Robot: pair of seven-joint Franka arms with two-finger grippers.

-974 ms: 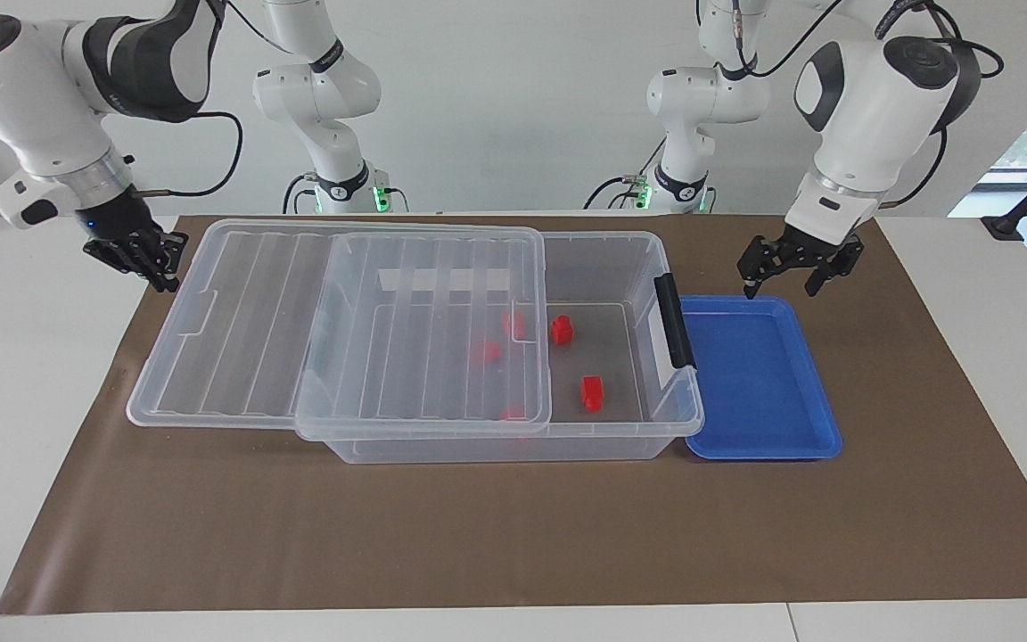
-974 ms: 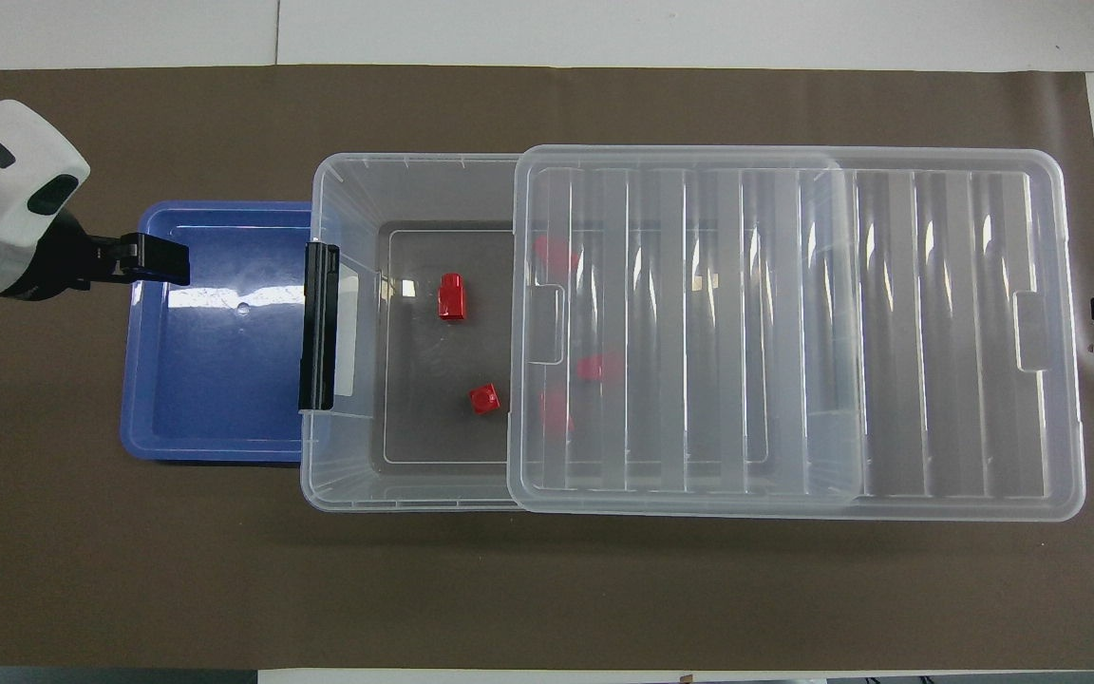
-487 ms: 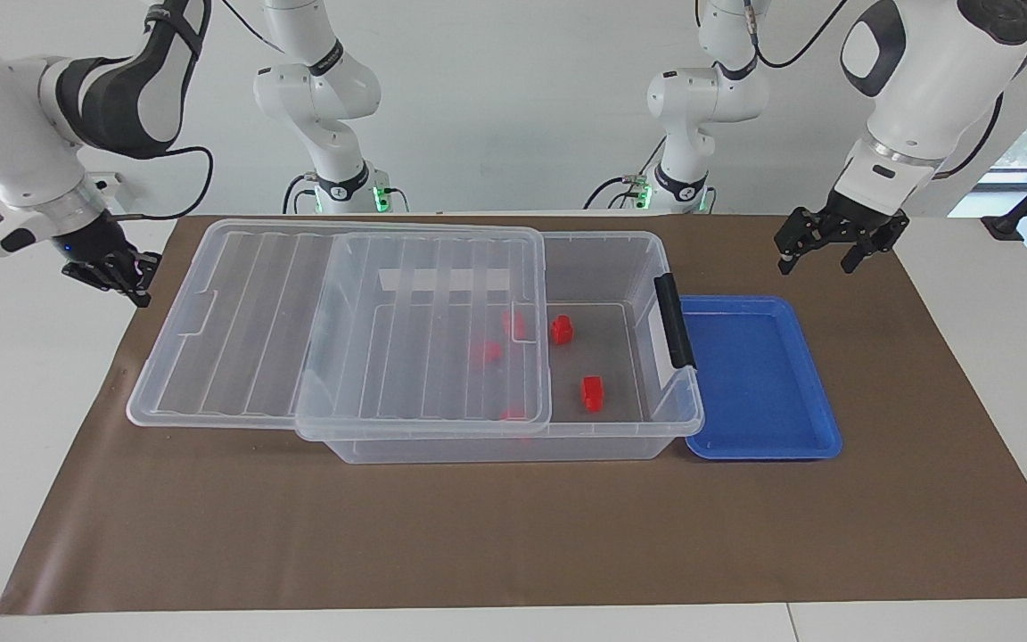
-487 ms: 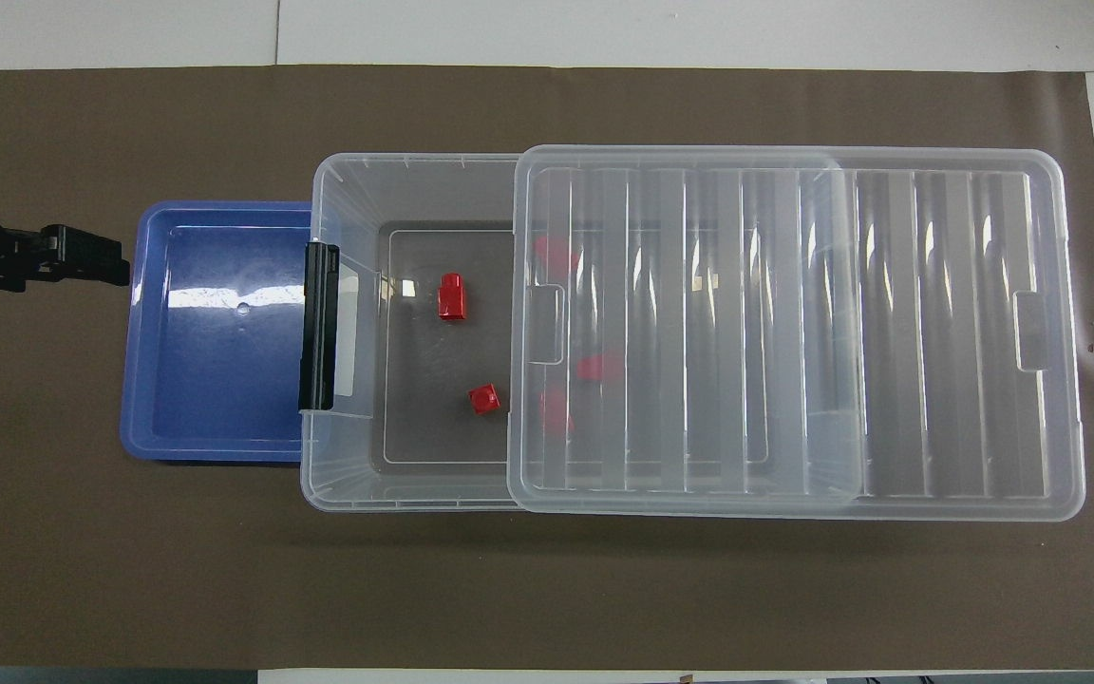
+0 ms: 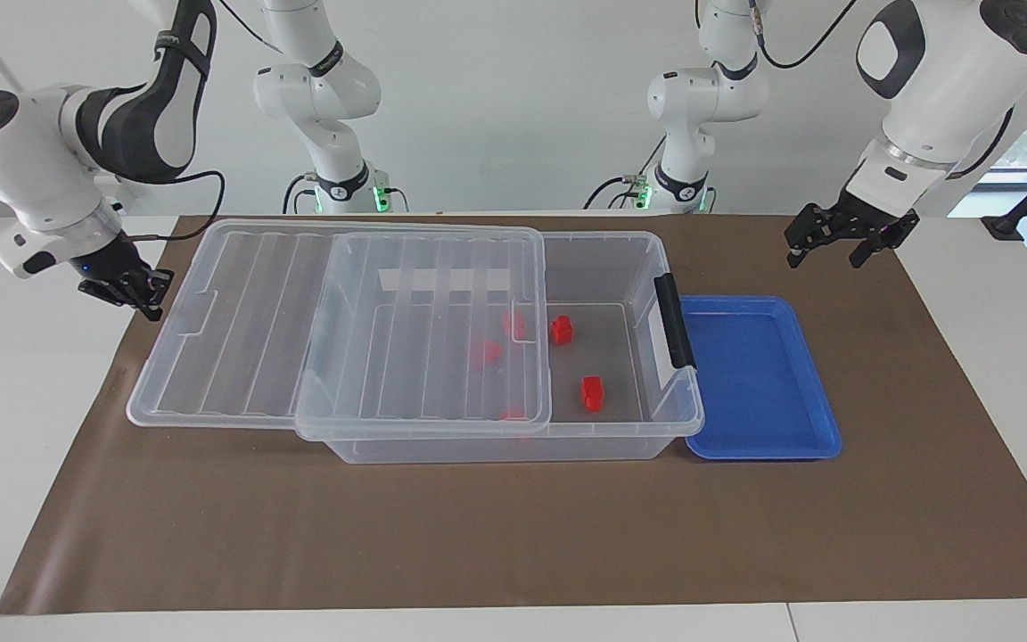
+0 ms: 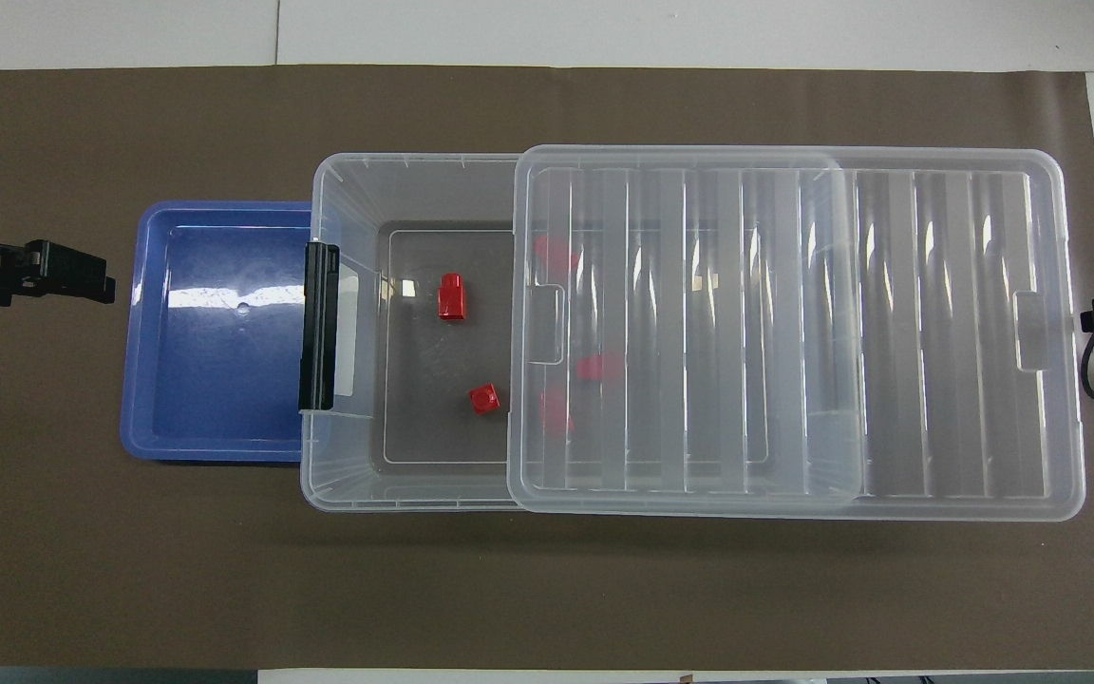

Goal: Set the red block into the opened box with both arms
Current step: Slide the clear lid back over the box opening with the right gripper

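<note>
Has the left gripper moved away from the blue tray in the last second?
Yes. The left gripper, jaws open and empty, was over the blue tray's outer edge; it has risen and pulled off toward the left arm's end, now over the brown mat.

The clear box sits on the brown mat, its ribbed lid slid toward the right arm's end, leaving one end open. Two red blocks lie on the uncovered floor; others show blurred beneath the lid.
</note>
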